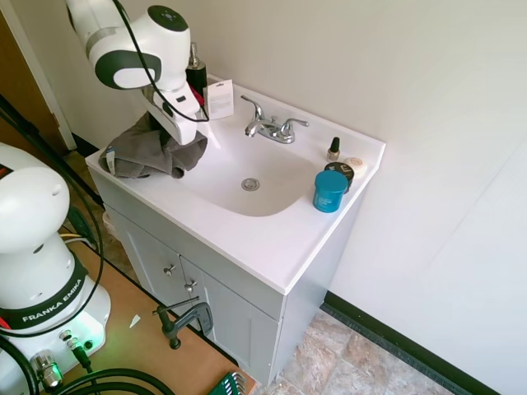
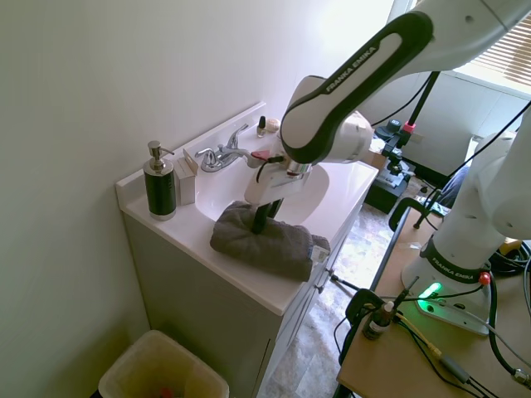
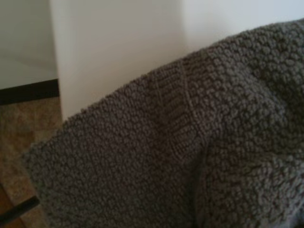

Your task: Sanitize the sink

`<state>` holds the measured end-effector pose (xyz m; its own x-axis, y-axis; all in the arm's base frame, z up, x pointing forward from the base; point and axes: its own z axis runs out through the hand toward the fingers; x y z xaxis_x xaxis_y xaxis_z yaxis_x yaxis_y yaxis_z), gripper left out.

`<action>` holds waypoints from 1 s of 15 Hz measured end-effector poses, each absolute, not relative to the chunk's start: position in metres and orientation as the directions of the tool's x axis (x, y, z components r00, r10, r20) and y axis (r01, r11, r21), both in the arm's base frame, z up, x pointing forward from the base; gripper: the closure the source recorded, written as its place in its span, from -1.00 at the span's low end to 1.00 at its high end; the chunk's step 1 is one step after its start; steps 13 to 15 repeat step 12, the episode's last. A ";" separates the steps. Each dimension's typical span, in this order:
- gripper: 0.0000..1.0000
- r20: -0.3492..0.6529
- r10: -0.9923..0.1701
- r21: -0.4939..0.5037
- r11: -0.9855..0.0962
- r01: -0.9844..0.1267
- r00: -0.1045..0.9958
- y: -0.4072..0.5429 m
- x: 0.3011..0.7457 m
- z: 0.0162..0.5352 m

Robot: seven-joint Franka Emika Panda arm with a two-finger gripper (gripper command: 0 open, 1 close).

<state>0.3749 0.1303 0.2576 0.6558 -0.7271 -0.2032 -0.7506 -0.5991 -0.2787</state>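
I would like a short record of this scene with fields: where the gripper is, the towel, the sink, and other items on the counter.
gripper: down on the towel, fingers pressed into it
towel: grey, bunched on the counter edge beside the basin
sink: white, basin bare, drain visible
faucet: chrome, two handles
other items: soap dispenser, teal jar, small bottle

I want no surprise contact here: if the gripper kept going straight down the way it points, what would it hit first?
The grey towel on the sink's rim. The gripper points down into it and already seems to touch it, though the fingertips are hidden.
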 end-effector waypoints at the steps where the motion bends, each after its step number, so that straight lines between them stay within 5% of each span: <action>1: -1.00 -0.187 -0.704 -0.288 -0.627 -0.724 0.685 0.140 0.368 0.265; 15: -1.00 -0.044 -0.663 -0.303 -0.704 -0.642 0.748 0.170 0.371 0.295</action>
